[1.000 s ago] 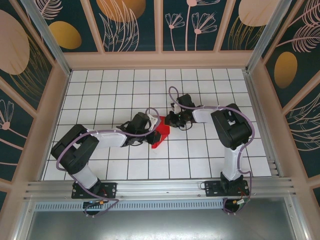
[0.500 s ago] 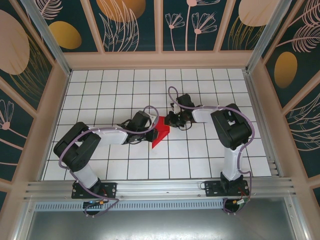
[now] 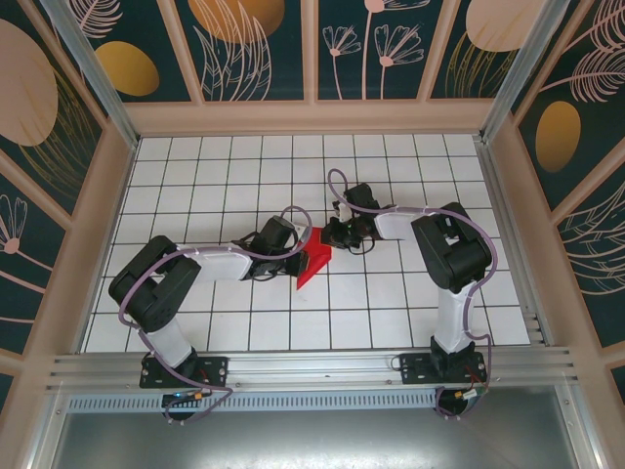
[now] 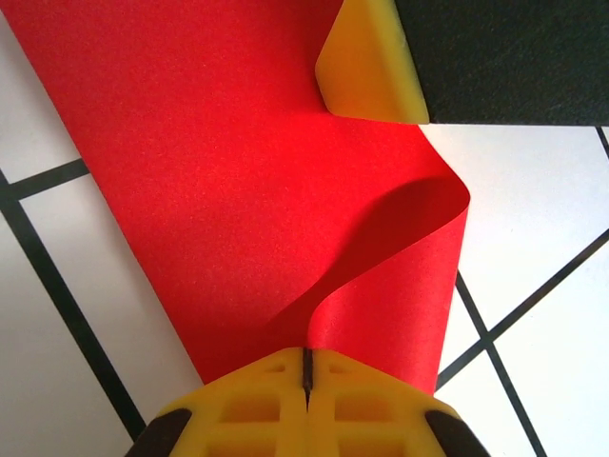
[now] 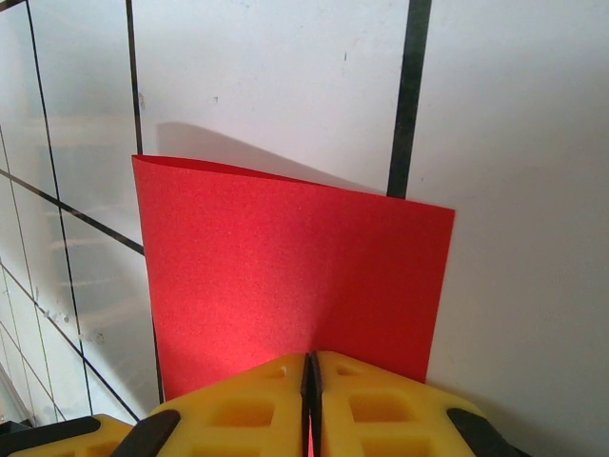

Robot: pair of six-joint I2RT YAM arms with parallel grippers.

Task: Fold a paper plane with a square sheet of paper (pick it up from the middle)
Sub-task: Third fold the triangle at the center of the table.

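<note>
You have one paper point(image 3: 314, 259) on one bench point(image 3: 195, 166). You also have two arms, left arm point(image 3: 210, 264) and right arm point(image 3: 449, 244), and two tools, left tool point(image 4: 306, 371) and right tool point(image 5: 311, 381).

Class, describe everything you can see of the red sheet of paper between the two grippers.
The square sheet of paper is thin, matte, plain bright red. It sits near the middle of the tiled table, partly lifted, with one flap curling up in a soft bend. The left gripper is shut on one edge and the right gripper is slightly open at another.
</note>
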